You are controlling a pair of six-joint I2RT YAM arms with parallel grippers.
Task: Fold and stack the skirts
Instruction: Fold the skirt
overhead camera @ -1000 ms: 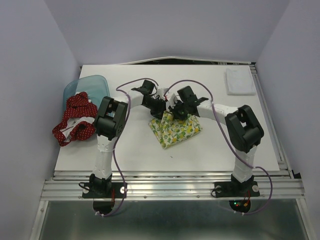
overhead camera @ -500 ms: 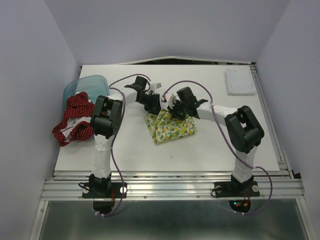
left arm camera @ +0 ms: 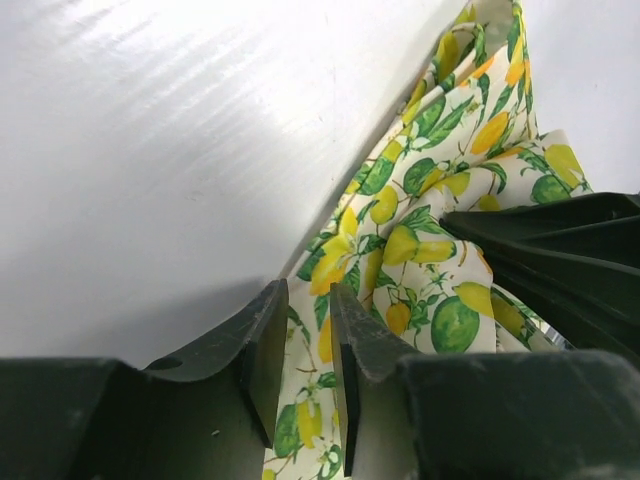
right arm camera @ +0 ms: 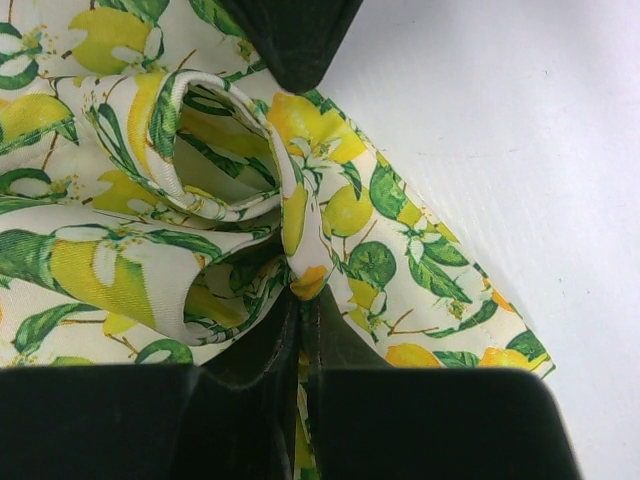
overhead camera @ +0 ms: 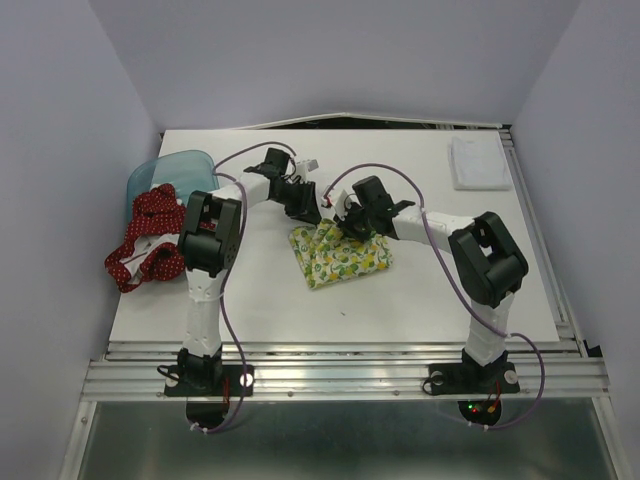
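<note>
Red skirt against blue bin, white cloth rear right

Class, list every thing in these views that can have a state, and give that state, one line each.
lemon-print skirt: partly folded, bunched at its far edge.
red dotted skirt: crumpled, unfolded.
blue bin: red dotted skirt overlaps it in the top view.
white cloth: folded flat.
left end effector: jaws narrowly parted over the lemon-print skirt.
right end effector: shut on a fold of the lemon-print skirt.
</note>
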